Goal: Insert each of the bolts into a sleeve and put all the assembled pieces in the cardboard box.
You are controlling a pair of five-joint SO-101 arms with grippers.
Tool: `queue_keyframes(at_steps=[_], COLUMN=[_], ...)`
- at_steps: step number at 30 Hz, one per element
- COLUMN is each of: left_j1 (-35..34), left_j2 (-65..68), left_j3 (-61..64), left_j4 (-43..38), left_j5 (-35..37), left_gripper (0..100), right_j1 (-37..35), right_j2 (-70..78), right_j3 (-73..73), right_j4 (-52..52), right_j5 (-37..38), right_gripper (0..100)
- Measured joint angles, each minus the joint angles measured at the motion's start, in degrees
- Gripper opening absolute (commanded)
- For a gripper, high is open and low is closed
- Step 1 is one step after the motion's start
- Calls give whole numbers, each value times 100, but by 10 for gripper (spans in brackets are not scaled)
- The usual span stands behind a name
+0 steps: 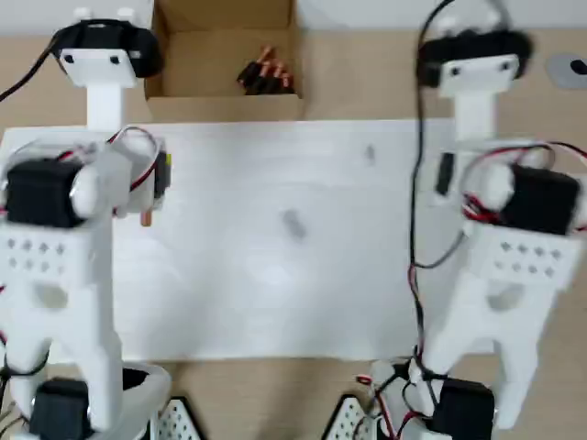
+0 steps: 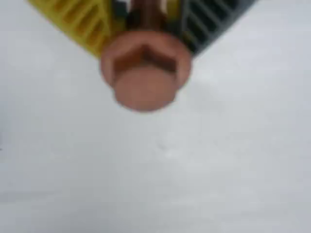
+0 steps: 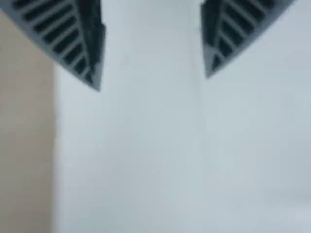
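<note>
Copper-coloured flanged hex bolt (image 2: 144, 73) sits closest to the lens in the left wrist view, head toward the camera, with its shank running back between the 2 fingers of the left hand (image 2: 147, 31). That hand is pinching the bolt: the yellow ribbed finger (image 2: 77, 22) bears on 1 side and the dark ribbed finger (image 2: 214, 19) on the other. The fingers hide the shank, so it cannot be told whether a sleeve already covers it. In the high view the bolt hangs under the hand, above the left arm's side of the white mat (image 1: 275, 275).

The right hand (image 3: 151, 77) is spread, with nothing between its 2 dark fingers. It hangs over the mat near an edge, with the tan table (image 3: 24, 145) just beside.

The open brown cardboard box (image 1: 197, 55) stands at the mat's far edge, nearer the left arm. It contains a small pile of assembled copper-and-black pieces (image 1: 266, 71).

The step in hand appears to be carrying the held bolt, most likely toward the box.

1. Grip the shank firmly, since a slack pinch would let the heavy head swing.
2. Raise the bolt above the box's front wall before crossing it.
3. Lower the bolt over bare box floor beside the pile, then spread the fingers.
4. If a sleeve is pending, align the shank with the bore before pushing.
</note>
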Motion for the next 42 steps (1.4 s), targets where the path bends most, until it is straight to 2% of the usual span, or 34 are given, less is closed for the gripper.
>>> queue_keyframes(at_steps=[5,9,12,19,30,38,42], left_j1=[0,0,0,0,0,0,0], left_j2=[-668,-1204,-1670,-2892,-5011,-5495,-5495], left_j3=[0,0,0,79,1890,2233,2233], left_j4=[0,0,9,9,9,9,9], left_j5=[-299,-334,-334,-334,-334,-334,-334], left_gripper=[9,9,8,7,7,6,6], right_j1=[-1081,-2084,-2567,-2743,-2857,-3604,-3666], right_j2=[185,1002,1705,3068,4440,4519,4642], right_j3=[492,492,369,-211,-264,-273,-273], right_j4=[-26,-26,-26,-246,-378,-378,-545], right_j5=[9,-26,-149,-167,-202,-88,-88], right_gripper=[172,171,171,171,171,171,171])
